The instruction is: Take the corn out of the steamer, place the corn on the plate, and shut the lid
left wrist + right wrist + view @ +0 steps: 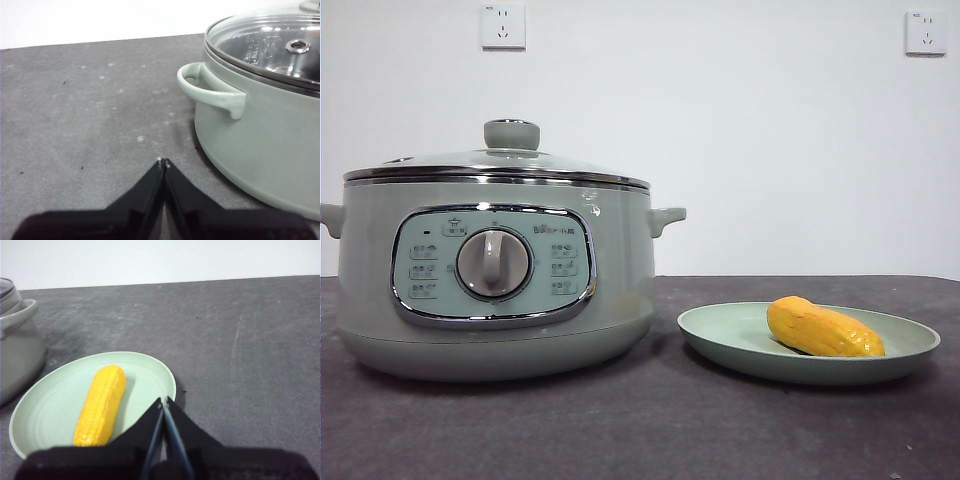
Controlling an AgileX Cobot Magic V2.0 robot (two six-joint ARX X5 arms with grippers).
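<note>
The yellow-orange corn (824, 328) lies on the pale green plate (720, 335) at the right of the front view; it also shows in the right wrist view (101, 403) on the plate (150, 375). The sage-green steamer (370, 290) stands at the left with the glass lid (510, 158) seated on its rim; the left wrist view shows the steamer (260, 135) and the lid (250, 35). My left gripper (163, 161) is shut and empty, beside the steamer's side handle. My right gripper (163, 400) is shut and empty, at the plate's edge.
The dark grey table (650, 430) runs under everything. A white wall with two sockets (503, 25) stands behind. No arm shows in the front view.
</note>
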